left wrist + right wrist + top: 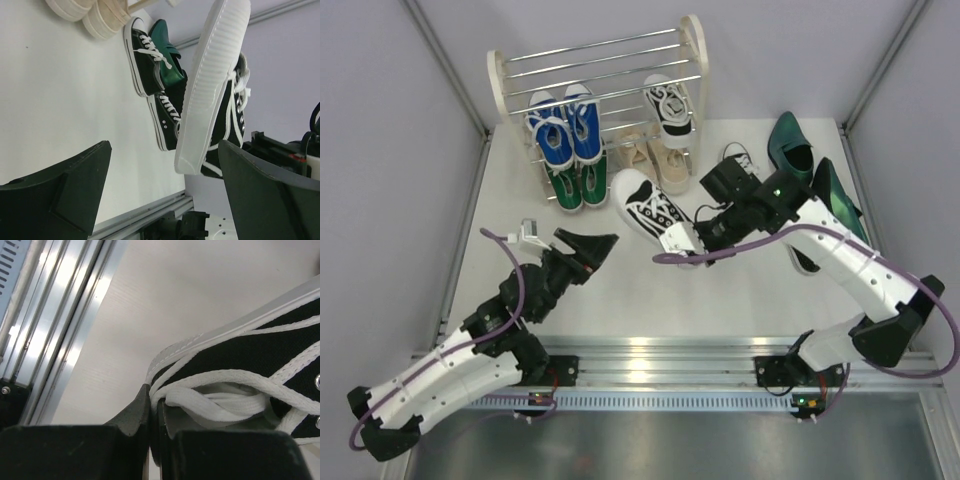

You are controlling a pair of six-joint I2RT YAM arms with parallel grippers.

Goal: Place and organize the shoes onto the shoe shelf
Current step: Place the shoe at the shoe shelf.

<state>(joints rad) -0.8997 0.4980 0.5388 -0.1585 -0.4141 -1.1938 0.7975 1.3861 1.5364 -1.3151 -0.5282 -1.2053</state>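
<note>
seven shoes at the rack, an eighth in the right grip

item 1, shoe shelf (600, 55): chrome rods between cream side panels, standing at the far edge of the white table (620, 310).

item 2, blue sneakers (565, 130): a pair, side by side on the left of the shelf, toes toward the arms.

item 3, green sneakers (575, 185): a pair, just below the blue ones at the shelf's foot.

item 4, beige sneakers (655, 155): a pair, right of the green.

item 5, second black-and-white sneaker (672, 108): single, on the shelf's right side.

item 6, black-and-white sneaker (650, 208): in front of the shelf, toe toward the green pair, its ribbed white sole raised off the table (left wrist view). right gripper (152, 400) is clamped tight on its heel collar, beside the laces.

item 7, dark green dress shoes (790, 145): two, on the table's right side, near the right arm.

item 8, pair of loose black sneakers (145, 60): lying on the table against the dress shoes.

item 9, left gripper (595, 250): fingers spread wide, holding nothing, pointing at the raised sneaker from the left, apart from it.
</note>
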